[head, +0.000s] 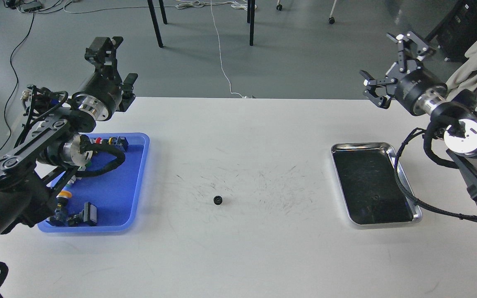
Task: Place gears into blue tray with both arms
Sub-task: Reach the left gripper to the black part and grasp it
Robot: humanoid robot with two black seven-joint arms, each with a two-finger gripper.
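Both arms raised (apart), left gripper (116, 62) and right gripper (383, 68) fingers spread

No legible text, labels or numbers, any arm markings perhaps too blurred

The picture is bright and sharp with soft, even light from above, so the white bench (263, 231) has only faint shadows, while the steel tray (404, 182) near its right edge and a silver arm joint (466, 136) shine with white glare.
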